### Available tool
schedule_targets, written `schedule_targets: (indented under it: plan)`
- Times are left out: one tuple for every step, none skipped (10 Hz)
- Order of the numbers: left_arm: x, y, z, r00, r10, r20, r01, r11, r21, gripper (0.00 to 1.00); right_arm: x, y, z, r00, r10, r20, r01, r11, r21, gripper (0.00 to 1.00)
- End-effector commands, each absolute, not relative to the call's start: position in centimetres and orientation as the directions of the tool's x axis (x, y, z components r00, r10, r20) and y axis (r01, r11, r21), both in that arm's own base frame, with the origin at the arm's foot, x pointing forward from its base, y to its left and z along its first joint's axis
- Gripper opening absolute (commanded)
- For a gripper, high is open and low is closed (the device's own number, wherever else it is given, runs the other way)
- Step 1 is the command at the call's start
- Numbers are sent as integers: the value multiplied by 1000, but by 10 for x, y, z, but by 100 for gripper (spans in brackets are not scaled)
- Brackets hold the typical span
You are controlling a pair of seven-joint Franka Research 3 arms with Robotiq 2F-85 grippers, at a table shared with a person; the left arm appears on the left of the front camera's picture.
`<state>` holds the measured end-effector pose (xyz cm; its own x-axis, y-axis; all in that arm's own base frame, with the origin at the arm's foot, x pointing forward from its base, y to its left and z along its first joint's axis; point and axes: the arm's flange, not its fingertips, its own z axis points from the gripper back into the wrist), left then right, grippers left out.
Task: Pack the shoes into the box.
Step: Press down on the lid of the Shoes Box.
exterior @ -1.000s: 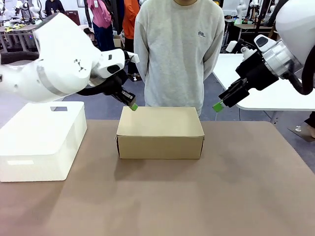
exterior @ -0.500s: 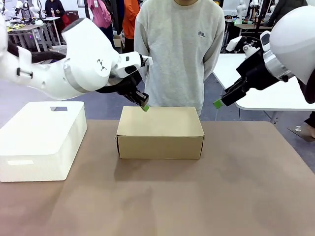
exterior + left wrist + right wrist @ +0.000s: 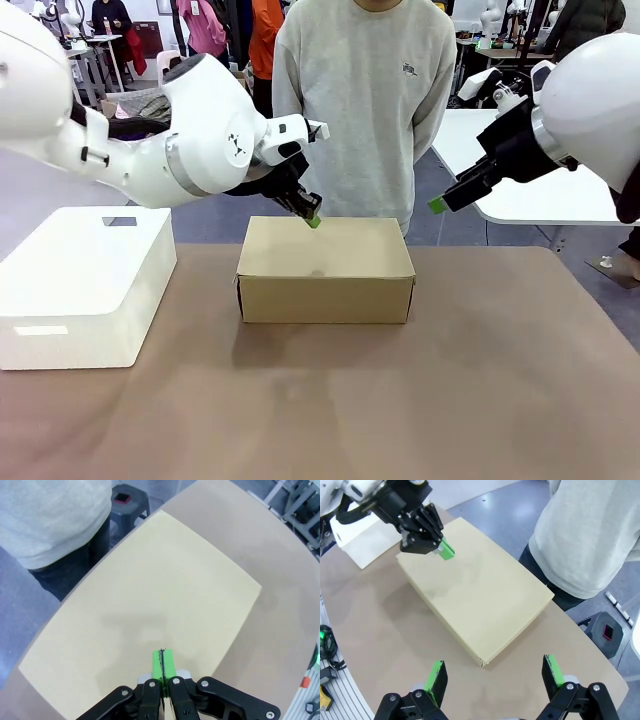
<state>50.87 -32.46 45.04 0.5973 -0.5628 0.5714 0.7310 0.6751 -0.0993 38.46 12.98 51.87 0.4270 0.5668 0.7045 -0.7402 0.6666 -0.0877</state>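
1. Brown cardboard makes up the plain rectangular shoebox [image 3: 325,268], which sits with its lid down near the middle of the tan tabletop [image 3: 420,400], toward the far side.
2. A bulky white rounded plastic container [image 3: 85,280] stands on the tabletop to the robot's left of the box, apart from it.
3. The left pincer [image 3: 313,220], black with green pads, has its fingers pressed together with nothing between them. It hangs over the lid, tips pointed down at the cardboard; whether they touch the lid cannot be told.
4. In the left wrist view the closed green pads [image 3: 163,664] point onto the flat lid surface [image 3: 150,620].
5. The right pincer [image 3: 438,205] is off to the robot's right of the box, raised above the tabletop and well apart from the cardboard. Its fingers stand wide apart and empty, as the right wrist view shows [image 3: 495,677].
6. A person in a light grey sweatshirt [image 3: 365,100] stands at the far side of the tabletop, just behind the box.
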Motion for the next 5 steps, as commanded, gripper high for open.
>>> schedule_targets:
  plan:
    - [520, -336, 453, 594, -561, 576, 722, 688, -75, 0, 384, 130, 517, 432, 576, 694, -745, 661, -85, 100]
    - [526, -341, 451, 583, -567, 581, 724, 687, -56, 0, 384, 130, 517, 432, 576, 694, -745, 661, -85, 100]
    - [533, -345, 451, 575, -569, 588, 723, 689, -40, 0, 384, 130, 517, 432, 576, 694, -745, 661, -85, 100]
    - [539, -349, 452, 572, -576, 584, 720, 694, -22, 0, 384, 130, 517, 432, 576, 694, -745, 661, -85, 100]
    - [547, -353, 453, 574, -583, 575, 715, 699, -4, 0, 384, 130, 517, 432, 576, 694, -745, 661, -85, 100]
